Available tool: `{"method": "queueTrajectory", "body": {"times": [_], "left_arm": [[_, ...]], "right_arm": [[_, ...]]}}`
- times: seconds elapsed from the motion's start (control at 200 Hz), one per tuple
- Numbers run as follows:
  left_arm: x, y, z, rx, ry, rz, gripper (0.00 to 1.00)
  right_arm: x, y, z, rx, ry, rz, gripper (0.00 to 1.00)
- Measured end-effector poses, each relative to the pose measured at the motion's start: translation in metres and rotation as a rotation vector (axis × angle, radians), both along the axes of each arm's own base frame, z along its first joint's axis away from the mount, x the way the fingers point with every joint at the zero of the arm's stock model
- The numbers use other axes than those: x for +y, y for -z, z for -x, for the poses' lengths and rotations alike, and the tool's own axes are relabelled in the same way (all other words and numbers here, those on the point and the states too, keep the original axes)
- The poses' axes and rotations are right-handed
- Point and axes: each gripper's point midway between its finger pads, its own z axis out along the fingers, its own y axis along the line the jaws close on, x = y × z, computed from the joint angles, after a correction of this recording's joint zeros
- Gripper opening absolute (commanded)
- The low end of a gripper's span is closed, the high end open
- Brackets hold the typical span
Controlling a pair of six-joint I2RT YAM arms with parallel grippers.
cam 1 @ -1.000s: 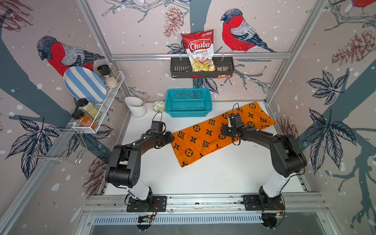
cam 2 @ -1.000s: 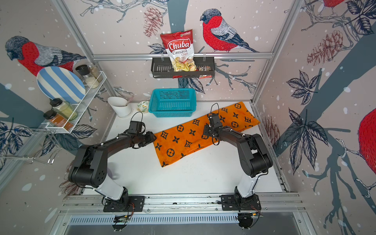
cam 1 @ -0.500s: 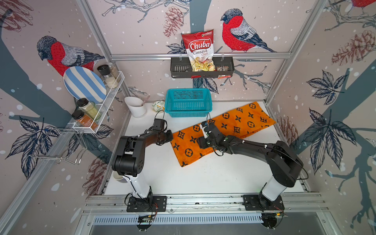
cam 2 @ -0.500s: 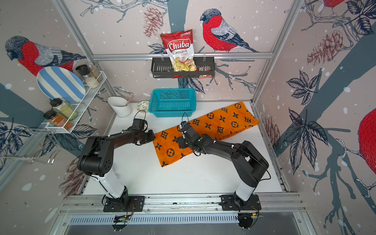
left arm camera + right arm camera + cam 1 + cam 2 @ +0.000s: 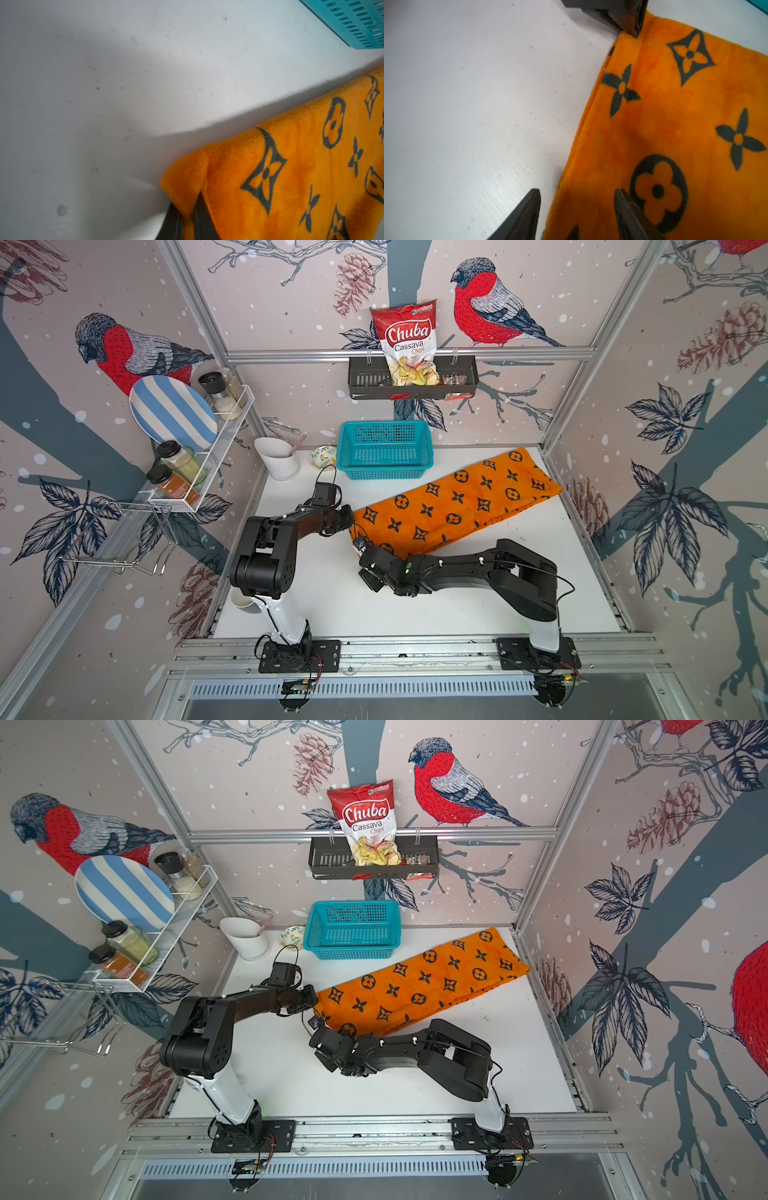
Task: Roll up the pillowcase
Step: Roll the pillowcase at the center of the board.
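So the white tabletop (image 5: 395, 618) has the pillowcase (image 5: 453, 506) laid flat across its far right part, just in front of the teal basket (image 5: 384, 468). The long axis is set on a diagonal: one short end is pointed at the far right corner by the wall, the other at the middle of the tabletop, where both arms are gathered. That near short end looks like where the roll is meant to be started, going by how it's approached from both sides. One corner is pinched in the left hand (image 5: 188, 226), with fabric bunched between the clenched fingers (image 5: 203, 220), presumably so the edge can be lifted and turned over. The other corner is straddled by the right hand (image 5: 577, 216), which is left unclenched, one finger over fabric and one over bare tabletop, nothing gripped yet. Probably both corners need to be held before an even roll can be got going along that diagonal.
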Motion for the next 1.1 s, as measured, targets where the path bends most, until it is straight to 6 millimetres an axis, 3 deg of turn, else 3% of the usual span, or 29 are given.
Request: {"method": "queueTrajectory", "body": {"times": [0.145, 0.345, 0.58, 0.65, 0.705, 0.945, 1.096], "left_arm": [[0.000, 0.000, 0.001, -0.001, 0.001, 0.003, 0.13], [-0.001, 0.000, 0.001, -0.001, 0.000, 0.005, 0.14], [0.000, 0.000, 0.001, -0.001, -0.001, 0.005, 0.13], [-0.001, 0.000, 0.001, -0.001, -0.002, 0.006, 0.10], [0.000, 0.000, 0.001, 0.003, -0.009, 0.010, 0.00], [0.001, -0.010, 0.011, 0.029, -0.022, 0.011, 0.00], [0.000, -0.032, 0.009, 0.007, -0.036, 0.037, 0.00]], "right_arm": [[0.001, 0.015, 0.000, -0.025, 0.008, 0.047, 0.61], [0.009, 0.016, 0.004, -0.086, 0.015, 0.051, 0.57], [0.008, 0.022, -0.007, -0.118, 0.053, 0.026, 0.22], [0.005, 0.023, -0.011, -0.116, 0.061, 0.021, 0.00], [0.005, 0.022, -0.013, -0.105, 0.071, 0.010, 0.00], [0.007, 0.012, 0.005, -0.065, 0.020, 0.031, 0.00], [0.007, -0.016, 0.006, -0.044, 0.046, -0.031, 0.00]]}}
